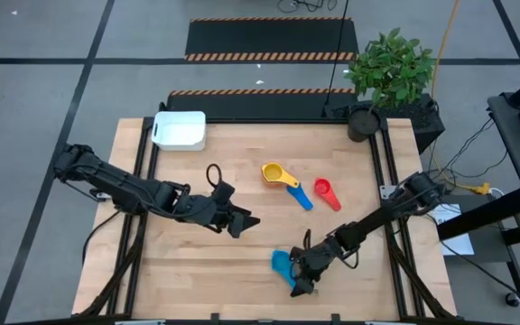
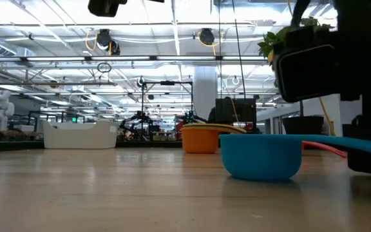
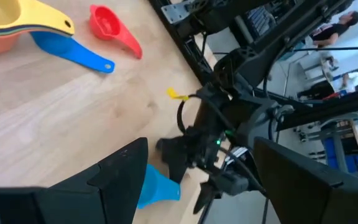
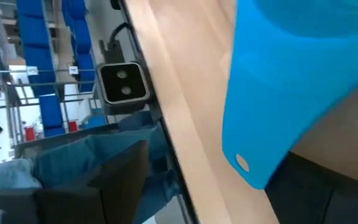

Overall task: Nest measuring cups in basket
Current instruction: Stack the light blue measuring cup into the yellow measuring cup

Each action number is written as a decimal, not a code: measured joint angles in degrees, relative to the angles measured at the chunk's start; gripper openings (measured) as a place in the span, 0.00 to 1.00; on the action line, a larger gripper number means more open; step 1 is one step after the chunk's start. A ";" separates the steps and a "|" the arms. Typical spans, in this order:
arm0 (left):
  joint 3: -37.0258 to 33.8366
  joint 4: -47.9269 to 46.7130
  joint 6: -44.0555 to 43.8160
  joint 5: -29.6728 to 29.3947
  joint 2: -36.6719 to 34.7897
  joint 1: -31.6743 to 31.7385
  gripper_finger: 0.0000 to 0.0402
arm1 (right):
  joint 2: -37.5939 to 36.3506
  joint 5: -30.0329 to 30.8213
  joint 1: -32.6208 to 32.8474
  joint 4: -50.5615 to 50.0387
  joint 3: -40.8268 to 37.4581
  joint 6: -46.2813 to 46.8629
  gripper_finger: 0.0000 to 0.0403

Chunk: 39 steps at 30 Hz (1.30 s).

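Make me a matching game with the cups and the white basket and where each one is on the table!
Things:
1. basket
2. red cup
3. light blue cup
4. yellow cup

Places:
A. by the right gripper, near the table's front edge
B. far-left corner of the table
C. top of the stack mid-table
D. alone, to the right of the stack

Pairs: 1-B, 2-D, 3-A, 4-C

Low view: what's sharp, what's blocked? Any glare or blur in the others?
Low view: light blue cup sharp, ceiling lights bright, a dark arm blocks the upper right corner. Right wrist view: light blue handle on the right, soft from closeness. Left wrist view: own fingers blurred, red cup clear. High view: even light, soft shadows, no glare.
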 joint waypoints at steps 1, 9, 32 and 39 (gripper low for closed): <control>-0.02 0.30 -0.02 0.01 0.00 0.00 0.73 | 0.68 0.00 0.00 0.09 0.74 -0.14 0.68; -0.02 0.89 -0.24 0.69 -0.07 -1.18 0.73 | 1.82 0.31 0.02 -0.26 1.65 -2.47 0.39; -0.02 -0.13 -0.14 0.68 -0.07 -1.09 0.73 | -14.50 3.17 -0.86 -15.77 1.30 -10.55 0.00; -0.02 -2.34 -2.49 1.01 -0.07 0.62 0.73 | -22.16 -2.70 -1.49 -21.26 1.36 -13.12 0.00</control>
